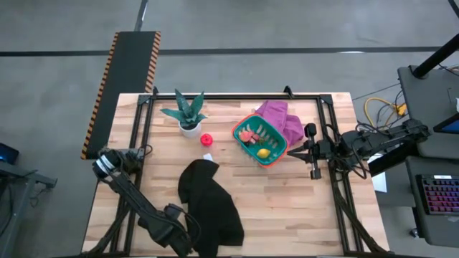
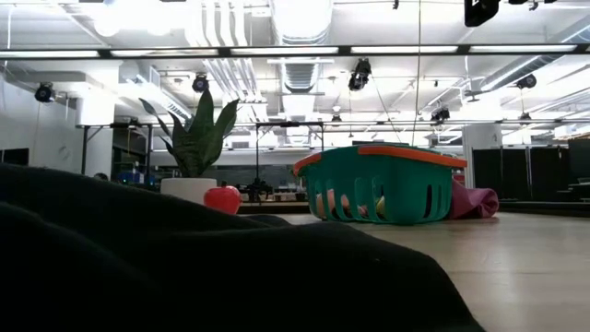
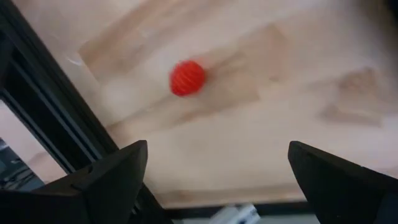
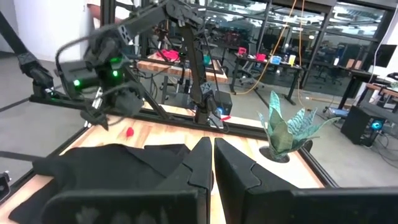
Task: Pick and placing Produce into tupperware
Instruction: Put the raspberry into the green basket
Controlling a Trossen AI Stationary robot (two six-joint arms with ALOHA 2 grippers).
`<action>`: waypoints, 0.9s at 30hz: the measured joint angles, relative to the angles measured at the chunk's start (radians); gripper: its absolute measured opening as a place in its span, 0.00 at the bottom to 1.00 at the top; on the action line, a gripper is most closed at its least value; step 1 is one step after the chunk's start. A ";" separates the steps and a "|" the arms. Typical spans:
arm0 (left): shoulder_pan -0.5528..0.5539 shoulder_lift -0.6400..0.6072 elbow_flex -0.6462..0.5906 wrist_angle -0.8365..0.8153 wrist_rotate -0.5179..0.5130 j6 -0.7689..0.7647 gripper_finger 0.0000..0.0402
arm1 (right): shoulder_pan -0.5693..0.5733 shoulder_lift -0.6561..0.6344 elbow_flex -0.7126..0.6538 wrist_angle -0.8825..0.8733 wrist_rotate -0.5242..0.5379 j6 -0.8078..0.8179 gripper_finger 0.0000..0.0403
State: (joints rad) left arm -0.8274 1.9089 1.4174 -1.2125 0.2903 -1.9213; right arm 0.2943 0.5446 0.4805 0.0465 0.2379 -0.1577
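Note:
One red ridged ball of the produce [image 1: 206, 139] [image 3: 187, 78] [image 2: 222, 198] rests on the bare wood beside the plant pot. My left gripper [image 1: 163, 231] [image 3: 217, 149] hovers by the table's near edge, left of the black cloth, open, with another red ball ahead of the fingers and nothing between them. The teal tupperware [image 1: 259, 140] [image 2: 380, 183] with its orange rim stands right of the ball. It holds pink and red pieces and a yellow one [image 1: 264, 152]. My right gripper [image 1: 307, 150] [image 4: 211, 155] waits shut to the right of the tupperware, above the table.
A potted green plant [image 1: 188, 115] [image 4: 286, 127] stands at the far edge, left of the ball by its pot. A purple cloth [image 1: 281, 118] [image 2: 475, 201] lies behind the tupperware. A black cloth fills the near middle. Black frame rails [image 1: 143, 143] run along the table's sides.

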 joint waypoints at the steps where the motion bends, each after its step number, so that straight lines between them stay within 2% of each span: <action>1: 0.000 -0.004 -0.017 0.000 -0.002 0.000 0.92 | 0.000 0.000 0.000 0.004 0.000 0.000 0.03; 5: -0.003 -0.050 -0.099 0.019 -0.038 0.018 0.90 | 0.000 0.000 0.000 0.009 0.000 0.000 0.03; 11: -0.003 -0.136 -0.267 0.241 -0.063 0.016 0.87 | 0.000 0.000 0.000 0.009 0.000 0.000 0.03; 15: -0.003 -0.157 -0.351 0.301 -0.062 0.009 0.87 | 0.000 0.002 0.000 0.010 0.000 0.000 0.03; 21: -0.002 -0.187 -0.413 0.370 -0.054 0.017 0.87 | 0.000 0.009 0.000 0.015 0.000 0.000 0.03; 27: -0.003 -0.192 -0.417 0.381 -0.057 0.022 0.86 | 0.000 0.021 0.000 0.025 0.000 -0.001 0.03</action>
State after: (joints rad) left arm -0.8307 1.7172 1.0000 -0.8311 0.2334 -1.8992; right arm 0.2941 0.5660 0.4805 0.0719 0.2381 -0.1583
